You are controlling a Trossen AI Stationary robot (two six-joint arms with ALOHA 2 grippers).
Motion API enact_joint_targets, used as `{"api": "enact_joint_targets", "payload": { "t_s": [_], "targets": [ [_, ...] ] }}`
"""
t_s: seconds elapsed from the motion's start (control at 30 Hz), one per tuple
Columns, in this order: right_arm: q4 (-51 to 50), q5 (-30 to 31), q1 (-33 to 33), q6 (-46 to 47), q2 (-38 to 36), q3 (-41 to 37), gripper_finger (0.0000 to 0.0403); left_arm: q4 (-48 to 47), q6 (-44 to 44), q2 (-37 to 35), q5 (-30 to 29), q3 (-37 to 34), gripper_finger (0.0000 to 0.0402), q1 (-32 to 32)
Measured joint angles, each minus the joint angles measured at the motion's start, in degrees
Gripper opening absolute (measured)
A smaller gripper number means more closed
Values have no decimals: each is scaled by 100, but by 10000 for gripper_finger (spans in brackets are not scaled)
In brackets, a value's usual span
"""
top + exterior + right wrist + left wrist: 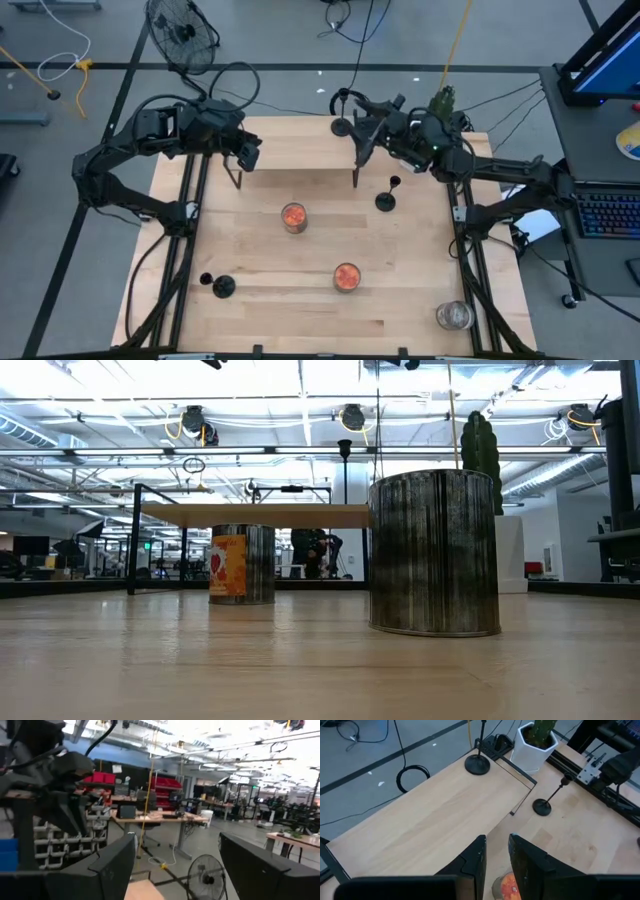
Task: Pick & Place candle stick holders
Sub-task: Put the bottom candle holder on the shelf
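Three black candle stick holders show. One stands on its round base on the raised wooden shelf (300, 145) at the far edge (342, 126), (478, 764). One (386, 198) stands on the table right of the shelf, (543, 806). One is at the near left (221, 287). My right gripper (360, 135), (177, 847) is open and empty above the shelf, just right of the far holder. My left gripper (245, 150), (497, 851) hovers over the shelf's left end, its fingers a narrow gap apart, holding nothing.
Two glass jars with orange contents stand mid-table (293, 217), (346, 277); they show in the low view (243, 565), (435, 550). A clear glass jar (453, 316) sits near right. A cactus in a white pot (535, 740) stands at the far right corner. The shelf has thin black legs (238, 180).
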Motion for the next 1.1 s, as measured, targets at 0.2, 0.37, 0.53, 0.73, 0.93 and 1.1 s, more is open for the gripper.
{"api": "enact_joint_targets", "payload": {
  "t_s": [0.2,0.37,0.53,0.73,0.93,1.1],
  "targets": [
    [-678,-2,23,284,-265,0,274,-29,75,0,278,0,88,-2],
    [-1272,1,21,347,-477,0,274,-28,72,0,319,0,88,-4],
    [-1751,0,21,448,-658,0,274,-28,72,0,319,0,88,-4],
    [-2280,1,21,607,-853,0,274,-27,25,0,319,0,88,-5],
    [-2153,1,21,803,-1156,-430,274,-252,-167,0,315,0,88,-182],
    [-1545,-8,21,1112,-1676,-1344,274,-600,-688,0,319,0,88,-464]
  ]
}}
